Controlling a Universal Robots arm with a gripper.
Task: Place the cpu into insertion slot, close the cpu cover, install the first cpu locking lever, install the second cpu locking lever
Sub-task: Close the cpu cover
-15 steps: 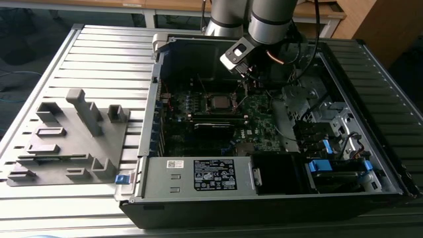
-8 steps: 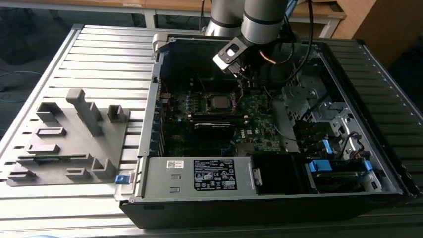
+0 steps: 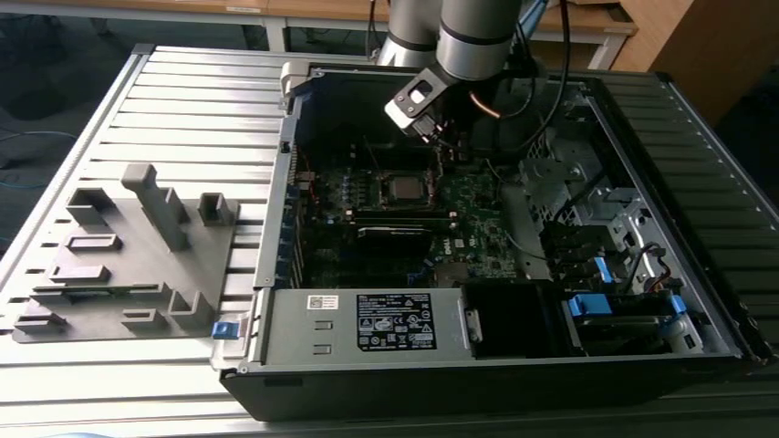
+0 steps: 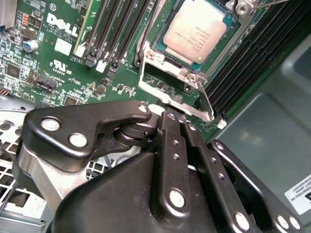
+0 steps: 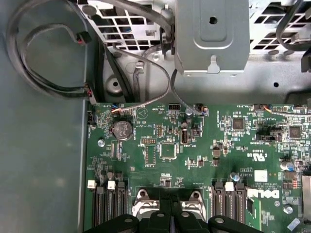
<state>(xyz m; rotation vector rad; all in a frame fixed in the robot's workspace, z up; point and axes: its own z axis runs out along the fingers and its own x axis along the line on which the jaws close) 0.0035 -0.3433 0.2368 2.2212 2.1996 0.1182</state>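
Observation:
The cpu (image 4: pixel 194 33), a silver-grey square chip, lies flat in its insertion slot on the green motherboard (image 3: pixel 469 196); in the exterior view the cpu (image 3: pixel 402 187) sits mid-board. The cpu cover (image 4: pixel 170 94), a shiny hinged frame, stands open and tilted away from the chip, with board showing through its opening. My gripper (image 4: pixel 177 119) hangs right at the cover's free edge, its black fingers (image 4: pixel 167 145) pressed together and the tips touching that edge. In the first wrist view the gripper (image 5: pixel 171 216) sits between the cover's two silver corners (image 5: pixel 141 200). A thin locking lever (image 4: pixel 146 36) runs beside the socket.
Black memory slots (image 4: pixel 116 29) flank the socket. A white-labelled power supply (image 3: pixel 365 324) fills the case's near side. Drive cages and cables (image 3: pixel 585 201) crowd the exterior view's right. A grey fixture plate (image 3: pixel 134 255) lies on the slatted table at the exterior view's left.

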